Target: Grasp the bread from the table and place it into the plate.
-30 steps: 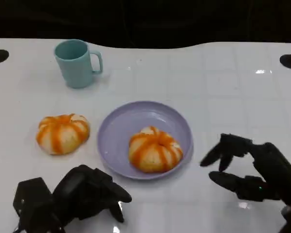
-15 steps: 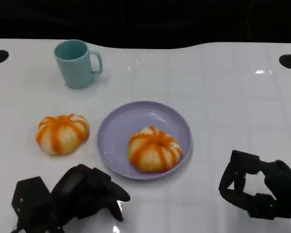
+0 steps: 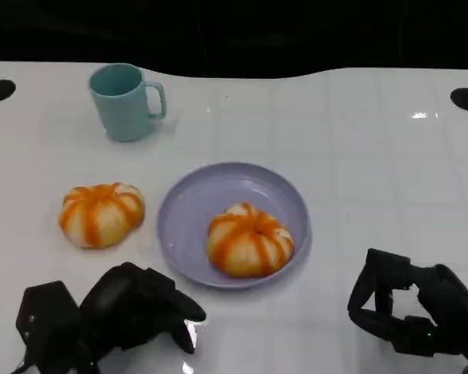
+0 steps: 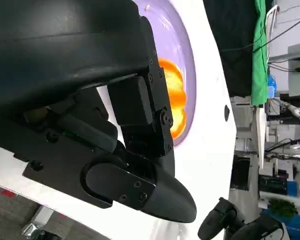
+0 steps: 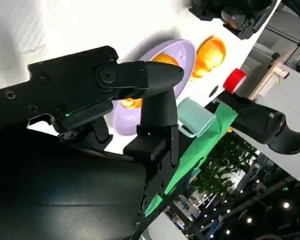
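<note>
Bread [image 3: 249, 240] sits in the purple plate [image 3: 196, 196], a second bun [image 3: 101, 213] waits on the table beside it, and both hands, left [image 3: 117, 315] and right [image 3: 409, 312], hang empty with fingers curled (the left looks best placed to reach for the second bun).

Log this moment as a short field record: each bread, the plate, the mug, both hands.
bread on plate: one orange-striped bun lying in the purple plate, toward its front right
bread on table: second bun on the white table, left of the plate, apart from it
mug: teal mug upright behind the loose bun, handle to the right
left hand: low at the table's near edge, in front of the loose bun, holds nothing
right hand: near edge, right of the plate, fingers curled in, holds nothing
</note>
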